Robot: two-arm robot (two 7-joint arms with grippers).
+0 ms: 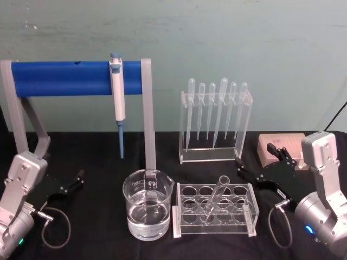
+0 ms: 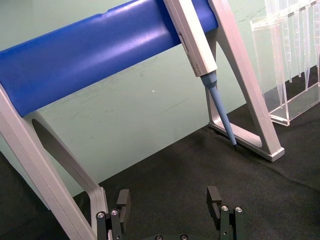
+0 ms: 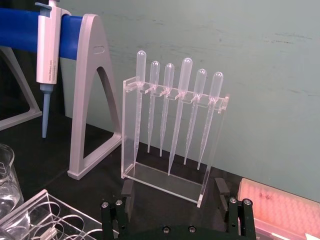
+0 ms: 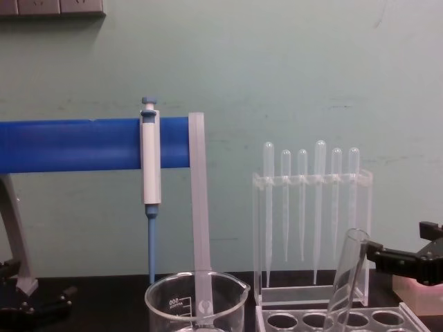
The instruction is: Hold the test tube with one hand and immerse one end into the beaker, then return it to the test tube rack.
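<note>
Open room: we see bare black tabletop between the left gripper and the beaker, and a narrower bare strip between the tube rack and the right gripper.
Edges: the table's far edge meets the green wall; the blue-barred stand spans the back left, its grey leg standing just behind the beaker.
Test tube: the test tube sits in a middle hole of the tube rack, untouched by either gripper.
Long axis: it leans, open rim up and toward the back right, rounded bottom down in the rack; the chest view shows the same tilt.
Beaker: just left of the rack, upright, spout to the right, clear liquid in its lower part.
Left gripper: low at the left over the table, fingers spread apart and holding nothing.
Right gripper: right of the rack and close to it, fingers parted and empty, pointing toward the pipette stand.
Surface: black cloth, flat.
Room: six plastic pipettes hang in the clear stand behind the rack; a micropipette hangs from the blue bar; a pink tip box lies at the back right.
</note>
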